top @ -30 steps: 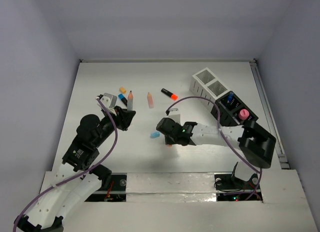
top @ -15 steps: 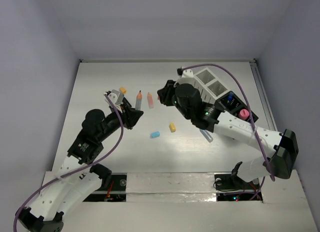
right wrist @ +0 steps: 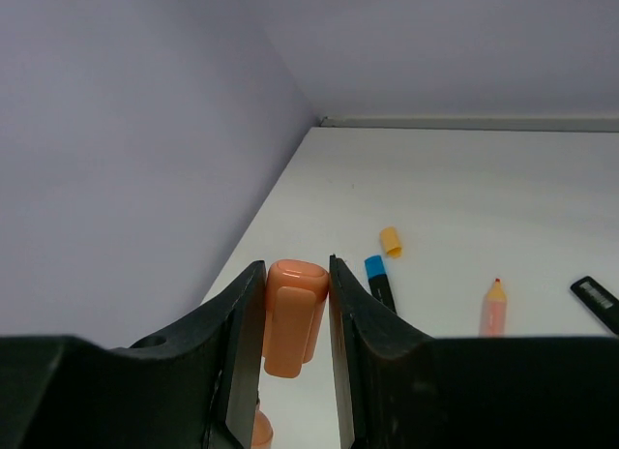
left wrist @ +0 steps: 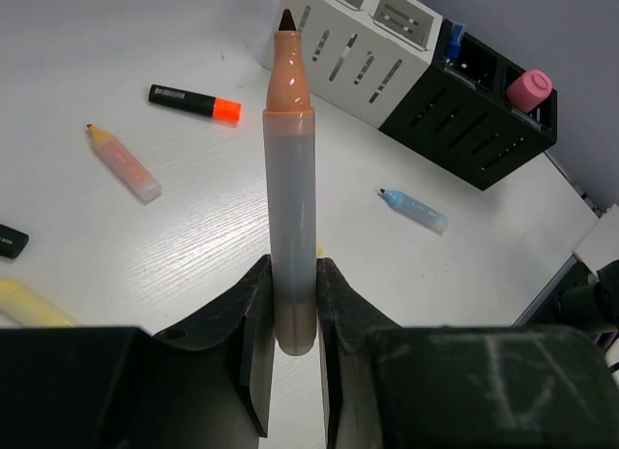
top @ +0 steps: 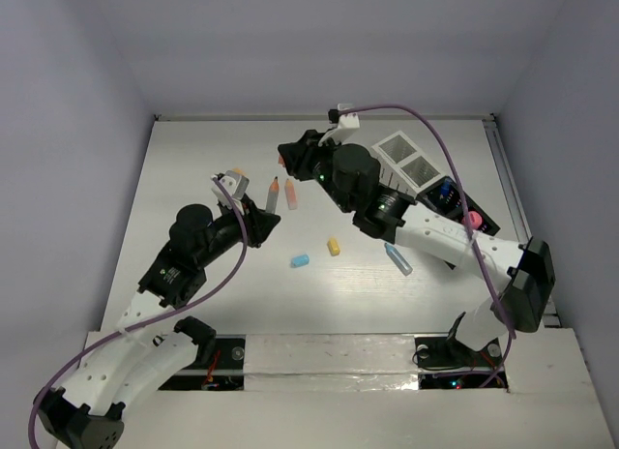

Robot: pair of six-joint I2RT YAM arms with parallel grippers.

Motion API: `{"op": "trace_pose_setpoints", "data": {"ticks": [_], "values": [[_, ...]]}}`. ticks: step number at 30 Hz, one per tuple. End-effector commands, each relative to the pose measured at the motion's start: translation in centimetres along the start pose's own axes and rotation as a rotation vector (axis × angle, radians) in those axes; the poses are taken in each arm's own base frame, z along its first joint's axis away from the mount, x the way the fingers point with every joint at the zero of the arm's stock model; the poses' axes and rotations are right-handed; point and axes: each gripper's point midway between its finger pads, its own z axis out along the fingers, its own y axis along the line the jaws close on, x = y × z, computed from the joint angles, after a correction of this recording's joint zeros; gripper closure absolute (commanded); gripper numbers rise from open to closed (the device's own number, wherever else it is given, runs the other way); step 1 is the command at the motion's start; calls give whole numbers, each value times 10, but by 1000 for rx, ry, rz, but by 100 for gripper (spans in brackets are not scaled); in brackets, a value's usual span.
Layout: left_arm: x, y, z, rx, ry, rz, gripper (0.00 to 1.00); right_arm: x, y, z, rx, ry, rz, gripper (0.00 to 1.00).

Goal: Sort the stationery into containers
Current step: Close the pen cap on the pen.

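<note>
My left gripper [top: 259, 220] [left wrist: 292, 275] is shut on an uncapped marker [top: 273, 194] [left wrist: 290, 207] with a pale grey barrel and orange neck, held upright above the table. My right gripper [top: 287, 162] [right wrist: 295, 270] is shut on an orange cap [right wrist: 293, 315], just above and right of the marker's tip. The joined containers stand at the far right: two white boxes [top: 411, 159] [left wrist: 358, 38] and the black boxes [top: 455, 205] [left wrist: 474, 115]. A pink cylinder [top: 472, 220] [left wrist: 530, 88] and a blue-tipped item [left wrist: 453, 38] stand in black boxes.
Loose on the table: a peach marker [top: 290, 194] [left wrist: 124, 163] [right wrist: 493, 309], a black marker with an orange cap [left wrist: 193, 102], a black marker with a blue cap [right wrist: 380, 280], a yellow cap [right wrist: 390, 241], a pale blue marker [top: 397, 258] [left wrist: 414, 209], a yellow piece [top: 333, 246], a blue cap [top: 300, 261].
My right arm has swung from low over the table's middle up and to the far side with the orange cap. My left gripper has carried the marker a little to the right.
</note>
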Motion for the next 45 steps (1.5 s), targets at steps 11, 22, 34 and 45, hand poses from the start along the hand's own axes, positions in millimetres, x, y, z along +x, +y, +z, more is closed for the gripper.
{"op": "trace_pose_setpoints", "data": {"ticks": [11, 22, 34, 45], "values": [[-12, 7, 0, -27, -46, 18, 100, -21, 35, 3, -132, -42, 63, 96], [-13, 10, 0, -39, -49, 15, 100, -3, 39, 6, -146, 7, 62, 97], [-13, 13, 1, -37, -47, 9, 100, 12, 42, 13, -143, 36, 50, 97], [-16, 23, -1, -85, -61, 1, 100, 24, 56, 2, -188, 79, 67, 97]]}}
